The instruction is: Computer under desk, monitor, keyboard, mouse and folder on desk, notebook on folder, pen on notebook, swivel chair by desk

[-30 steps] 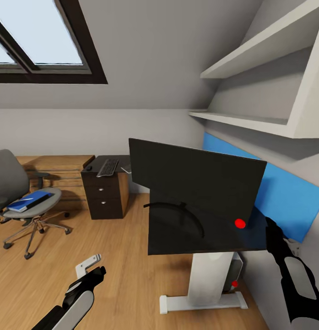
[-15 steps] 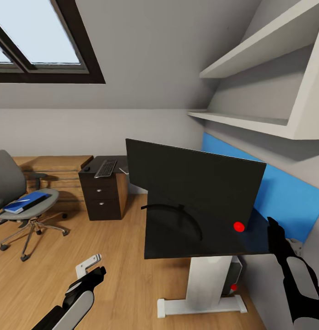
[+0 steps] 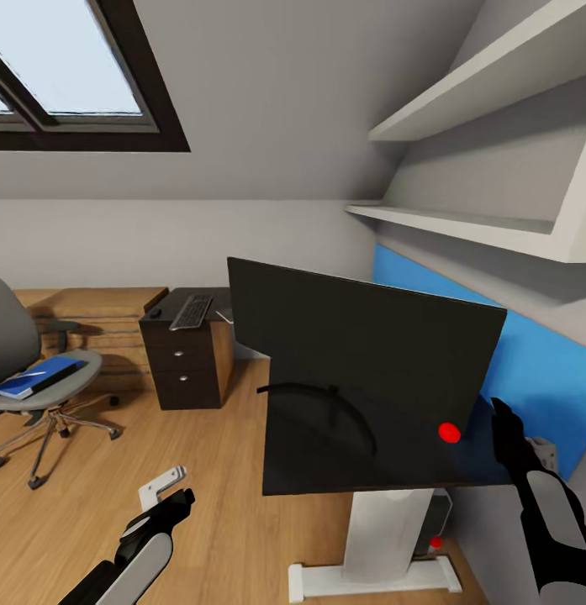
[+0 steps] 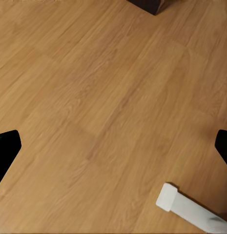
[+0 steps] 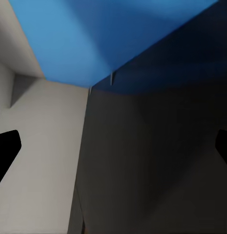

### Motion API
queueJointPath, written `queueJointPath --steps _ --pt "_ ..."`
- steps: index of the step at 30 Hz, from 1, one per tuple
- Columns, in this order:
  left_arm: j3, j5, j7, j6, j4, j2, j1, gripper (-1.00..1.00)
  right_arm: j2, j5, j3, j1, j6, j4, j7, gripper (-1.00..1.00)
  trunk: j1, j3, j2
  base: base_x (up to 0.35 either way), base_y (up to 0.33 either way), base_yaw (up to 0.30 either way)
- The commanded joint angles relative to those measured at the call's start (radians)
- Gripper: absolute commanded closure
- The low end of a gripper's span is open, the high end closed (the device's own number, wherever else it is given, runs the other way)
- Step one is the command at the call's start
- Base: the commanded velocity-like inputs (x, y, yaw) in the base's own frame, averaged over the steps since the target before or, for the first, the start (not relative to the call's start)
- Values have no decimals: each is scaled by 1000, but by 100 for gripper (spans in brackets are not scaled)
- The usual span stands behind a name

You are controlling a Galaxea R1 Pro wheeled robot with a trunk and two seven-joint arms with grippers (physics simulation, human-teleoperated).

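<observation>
Black, wide, stiff monitor [image 3: 360,344] is looking top-heavy on the bench [image 3: 368,437], best gripped at both side edges; right hand [image 3: 504,420] beside it, spread, left hand [image 3: 171,496] spread.

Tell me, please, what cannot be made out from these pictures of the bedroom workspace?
- The monitor hides much of the desk top in the head view.
- The computer under the desk is mostly hidden by the desk leg.
- The swivel chair is cut off by the head view's edge.
- On the chair, the blue folder is clear, but a notebook or pen is too small to tell.
- The mouse by the keyboard is only a small dark blob.
</observation>
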Motion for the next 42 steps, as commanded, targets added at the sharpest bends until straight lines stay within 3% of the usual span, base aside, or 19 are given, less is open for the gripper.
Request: queueJointPath --steps 1,42 --pt "-2 2 6 5 -1 1 -1 -100 0 -7 -1 -1 5 -2 -6 -100 0 -1 -1 272 -38 0" --pt "-2 3 6 5 -1 1 -1 -100 -1 1 -1 -1 6 -4 -7 -100 0 -1 -1 85 -26 0"
